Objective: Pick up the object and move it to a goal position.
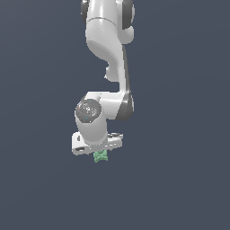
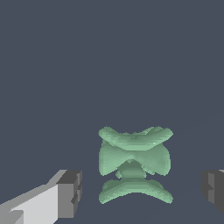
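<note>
Light-green object [image 2: 134, 165] lies between the pads [image 2: 70, 194], touching neither | gripper [image 2: 142, 192] wide open, holds nothing | exterior view: object [image 1: 100, 157] directly beneath the gripper [image 1: 100, 150] | judged: approach still under way; grasp, lift, transfer outstanding | goal not visible.

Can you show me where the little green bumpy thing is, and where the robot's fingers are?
Small light-green knobbly star-like lump [image 2: 134, 165]: wrist view, on its middle body.
Dark grey finger pads of the white gripper [image 2: 70, 193]: wrist view, on the face of one pad.
White gripper [image 2: 141, 192]: wrist view, midway between its fingertips.
</note>
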You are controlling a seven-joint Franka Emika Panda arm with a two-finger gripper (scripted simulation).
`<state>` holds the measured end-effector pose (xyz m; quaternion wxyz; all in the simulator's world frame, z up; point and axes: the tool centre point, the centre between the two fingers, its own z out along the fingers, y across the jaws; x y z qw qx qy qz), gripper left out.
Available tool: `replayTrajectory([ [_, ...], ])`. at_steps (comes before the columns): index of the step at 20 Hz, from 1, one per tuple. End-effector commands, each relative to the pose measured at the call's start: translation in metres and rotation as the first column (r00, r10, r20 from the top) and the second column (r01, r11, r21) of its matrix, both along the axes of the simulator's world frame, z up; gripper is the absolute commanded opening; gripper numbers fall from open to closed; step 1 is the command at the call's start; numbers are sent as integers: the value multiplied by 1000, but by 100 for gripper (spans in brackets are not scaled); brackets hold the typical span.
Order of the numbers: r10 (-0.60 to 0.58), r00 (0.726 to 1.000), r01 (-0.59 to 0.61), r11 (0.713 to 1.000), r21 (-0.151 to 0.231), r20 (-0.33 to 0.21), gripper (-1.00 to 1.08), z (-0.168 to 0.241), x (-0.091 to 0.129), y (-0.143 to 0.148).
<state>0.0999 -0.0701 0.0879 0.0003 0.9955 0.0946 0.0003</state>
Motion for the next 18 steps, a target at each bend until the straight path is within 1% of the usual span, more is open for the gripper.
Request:
replayTrajectory([
  [1,1,1000,-1,1000,0,-1,100,-7,0,0],
  [9,2,1000,-2,1000,1,-1,100,-45,-1,0],
  [15,2,1000,-2,1000,1,-1,100,-48,0,0],
  [16,2,1000,-2,1000,1,-1,-100,-48,0,0],
  [18,2,1000,-2,1000,1,-1,-100,-48,0,0],
])
